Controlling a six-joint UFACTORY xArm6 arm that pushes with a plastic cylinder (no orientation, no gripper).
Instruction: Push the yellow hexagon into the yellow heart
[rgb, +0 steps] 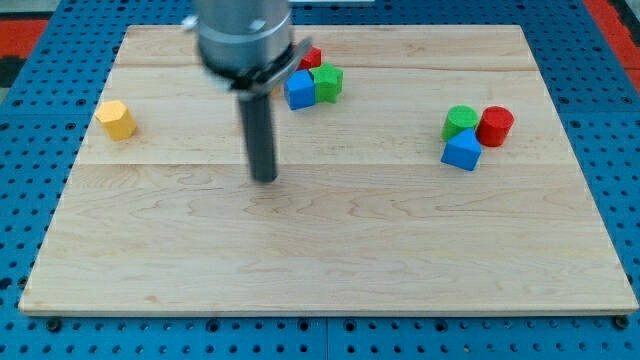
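Tip (264, 180) of your rod on bare board, touching nothing, yellow hexagon (116, 119) well apart toward view's left, slightly higher.

A blurred grey cylindrical housing carries a straight dark rod (263, 130).

A: Non-task blocks near the wooden board (330, 270) top edge?
B: Blue block (299, 91), green block (327, 82) touching, red block (311, 57) behind.
A: Board's right side?
B: Green cylinder (460, 121), red cylinder (495, 126), blue triangular block (461, 151), clustered.
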